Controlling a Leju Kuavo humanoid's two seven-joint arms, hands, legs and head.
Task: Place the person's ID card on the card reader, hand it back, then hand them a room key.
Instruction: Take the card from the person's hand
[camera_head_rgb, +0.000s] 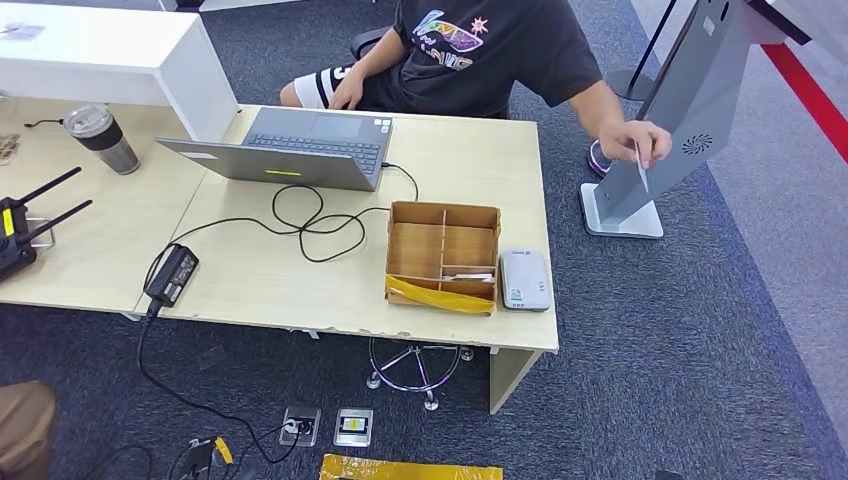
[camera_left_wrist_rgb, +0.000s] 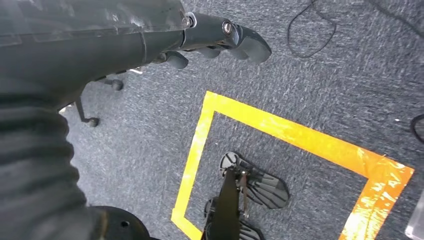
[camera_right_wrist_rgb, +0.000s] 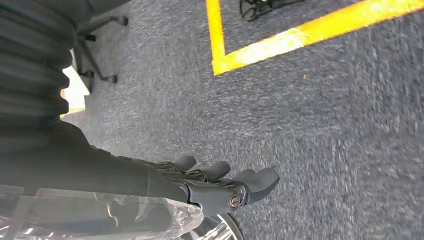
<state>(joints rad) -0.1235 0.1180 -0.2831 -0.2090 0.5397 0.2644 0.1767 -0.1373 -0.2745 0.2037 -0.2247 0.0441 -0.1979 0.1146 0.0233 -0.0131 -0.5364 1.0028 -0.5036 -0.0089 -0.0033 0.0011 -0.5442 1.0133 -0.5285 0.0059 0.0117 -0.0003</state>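
A person in a dark printed T-shirt (camera_head_rgb: 470, 50) sits behind the table and holds a white ID card (camera_head_rgb: 640, 165) out past the table's right end. The grey-white card reader (camera_head_rgb: 524, 279) lies near the table's front right corner. Beside it stands a partitioned cardboard box (camera_head_rgb: 443, 255) with a white card (camera_head_rgb: 468, 277) lying in a front compartment. My left hand (camera_left_wrist_rgb: 220, 35) hangs over the carpet, its fingers loosely extended and holding nothing. My right hand (camera_right_wrist_rgb: 220, 185) also hangs above the floor with nothing in it.
An open laptop (camera_head_rgb: 300, 145) with its cable and power brick (camera_head_rgb: 172, 272) takes up the table's middle. A tumbler (camera_head_rgb: 102, 138) and a black radio device (camera_head_rgb: 15, 235) sit on the left. A grey kiosk stand (camera_head_rgb: 680, 110) rises right of the table. Yellow tape (camera_left_wrist_rgb: 280, 130) marks the carpet.
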